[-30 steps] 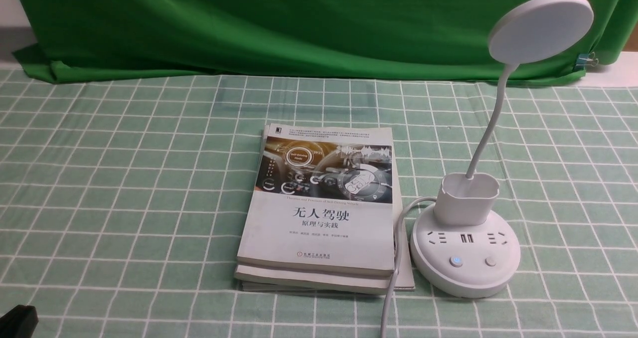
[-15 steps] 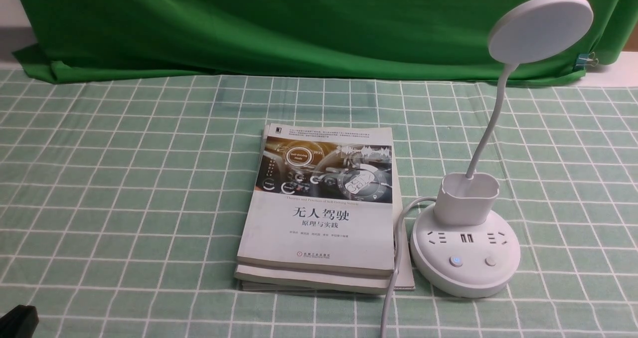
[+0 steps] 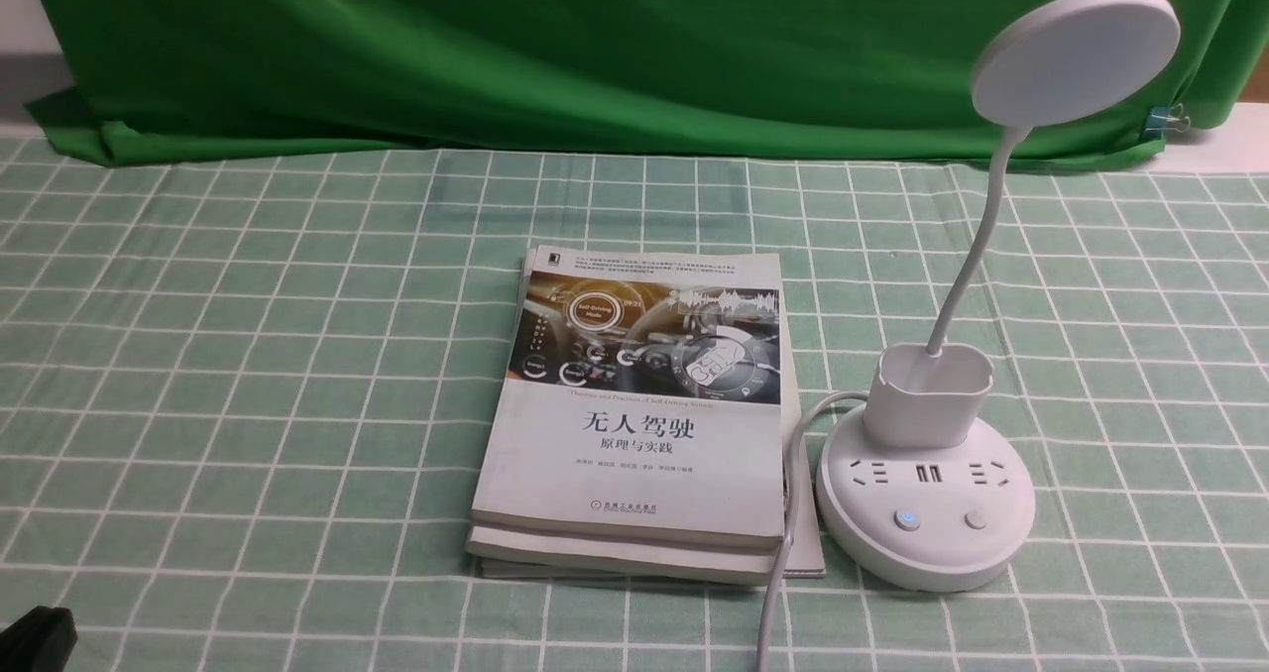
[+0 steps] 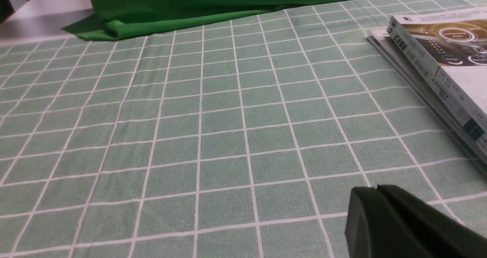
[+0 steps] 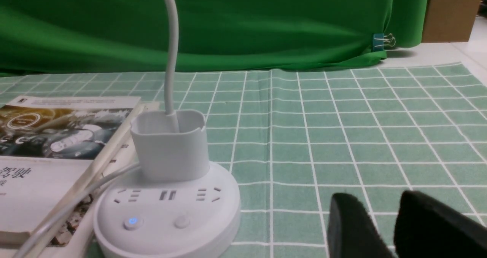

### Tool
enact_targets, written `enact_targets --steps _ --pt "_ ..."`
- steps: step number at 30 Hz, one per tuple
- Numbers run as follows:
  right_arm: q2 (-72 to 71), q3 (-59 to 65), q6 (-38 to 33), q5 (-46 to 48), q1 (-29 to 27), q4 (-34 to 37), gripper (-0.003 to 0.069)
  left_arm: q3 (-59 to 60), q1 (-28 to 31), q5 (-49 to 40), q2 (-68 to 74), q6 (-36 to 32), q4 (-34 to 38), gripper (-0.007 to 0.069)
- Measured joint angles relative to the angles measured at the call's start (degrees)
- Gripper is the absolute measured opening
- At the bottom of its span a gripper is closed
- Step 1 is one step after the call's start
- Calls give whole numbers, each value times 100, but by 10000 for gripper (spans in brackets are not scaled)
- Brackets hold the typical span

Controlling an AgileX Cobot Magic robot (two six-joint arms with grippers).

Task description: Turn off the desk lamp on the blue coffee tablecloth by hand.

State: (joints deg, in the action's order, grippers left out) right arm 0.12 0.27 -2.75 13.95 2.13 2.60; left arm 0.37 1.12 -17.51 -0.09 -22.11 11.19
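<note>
Right claw [image 5: 384,220] hangs released, jaws apart, just beside the desk lamp [image 5: 167,197] on the blue coffee tablecloth [image 5: 342,136]; left claw [image 4: 376,212] is clenched.

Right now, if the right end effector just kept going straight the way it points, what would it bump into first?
Probably nothing soon. The right end effector points over bare blue coffee tablecloth toward the green backdrop cloth. The desk lamp sits off to one side of that line, though depth is hard to judge.
</note>
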Motion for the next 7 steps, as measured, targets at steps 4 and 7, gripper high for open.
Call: enact_targets --steps 4,7 --pt "0 0 0 0 0 0 213 0 0 0 0 0 0 0" --pt "0 0 0 0 0 0 221 0 0 0 0 0 0 0"
